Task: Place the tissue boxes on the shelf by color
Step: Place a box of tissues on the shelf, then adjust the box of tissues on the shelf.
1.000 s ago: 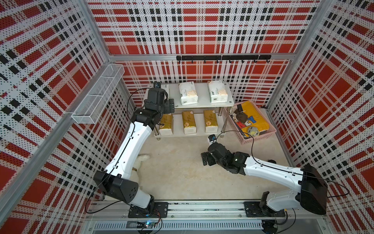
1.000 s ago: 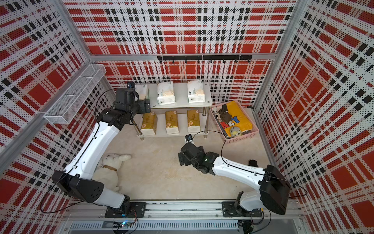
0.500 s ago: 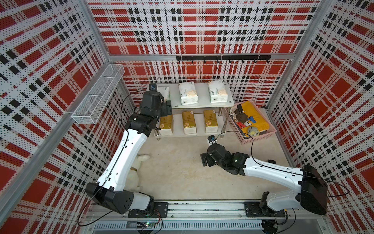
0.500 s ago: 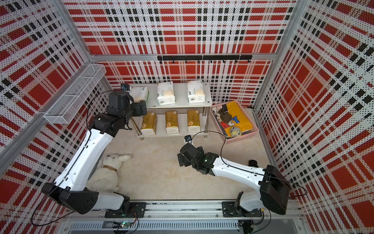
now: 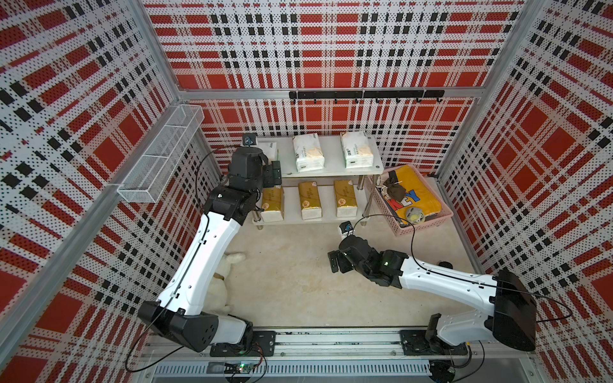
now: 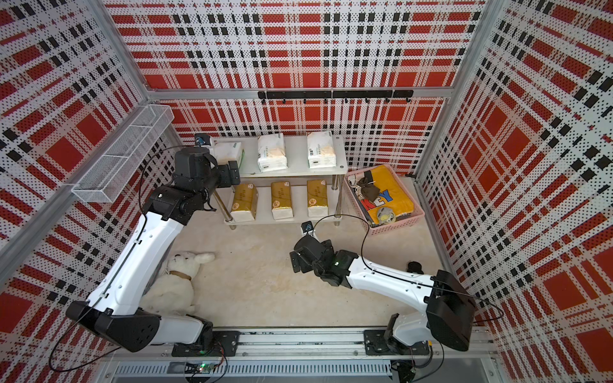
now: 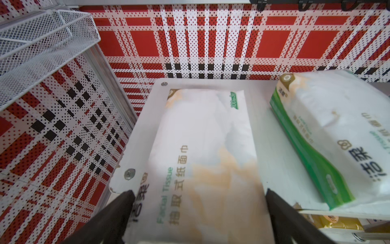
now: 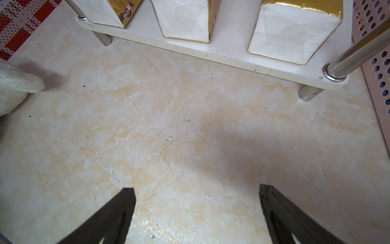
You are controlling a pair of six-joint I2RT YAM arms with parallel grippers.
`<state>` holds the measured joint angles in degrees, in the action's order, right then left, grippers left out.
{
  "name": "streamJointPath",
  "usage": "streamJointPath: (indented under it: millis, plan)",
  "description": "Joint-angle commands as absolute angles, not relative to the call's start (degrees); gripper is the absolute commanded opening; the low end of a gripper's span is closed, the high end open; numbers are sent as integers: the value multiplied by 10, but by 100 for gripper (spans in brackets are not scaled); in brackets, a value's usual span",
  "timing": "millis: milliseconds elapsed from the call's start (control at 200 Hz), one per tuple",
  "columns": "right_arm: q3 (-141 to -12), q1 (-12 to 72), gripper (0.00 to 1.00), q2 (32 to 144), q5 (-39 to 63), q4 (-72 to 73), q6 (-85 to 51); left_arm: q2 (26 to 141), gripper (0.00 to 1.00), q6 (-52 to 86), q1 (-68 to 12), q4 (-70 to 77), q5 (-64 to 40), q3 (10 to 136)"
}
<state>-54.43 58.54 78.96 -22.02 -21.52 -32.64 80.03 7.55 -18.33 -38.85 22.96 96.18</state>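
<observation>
Tissue pack (image 7: 200, 158) lies atop the shelf (image 7: 274, 152), straddled by the wide-open, empty left claw (image 7: 198, 193); a crooked retreat could drag it off. Right claw (image 8: 196, 188) open, empty.

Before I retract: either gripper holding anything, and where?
Nothing held. Left gripper open, jaws astride near end of white tissue pack on shelf; right gripper open over floor.
</observation>
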Motion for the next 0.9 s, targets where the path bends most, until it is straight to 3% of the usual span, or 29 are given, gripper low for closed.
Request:
streamJointPath:
  millis: [0, 336, 601, 892]
  plan:
    - [-550, 591, 100, 782, -231, -215, -329, 803, 99, 82, -179, -337, 234, 971]
    - [-547, 591, 100, 781, -233, -214, -328, 783, 99, 105, -178, -292, 242, 978]
    - [-548, 591, 100, 788, -229, -208, -325, 692, 96, 139, -170, -337, 282, 932]
    - [-556, 590, 100, 798, -224, -207, -322, 666, 89, 159, -129, -450, 225, 910]
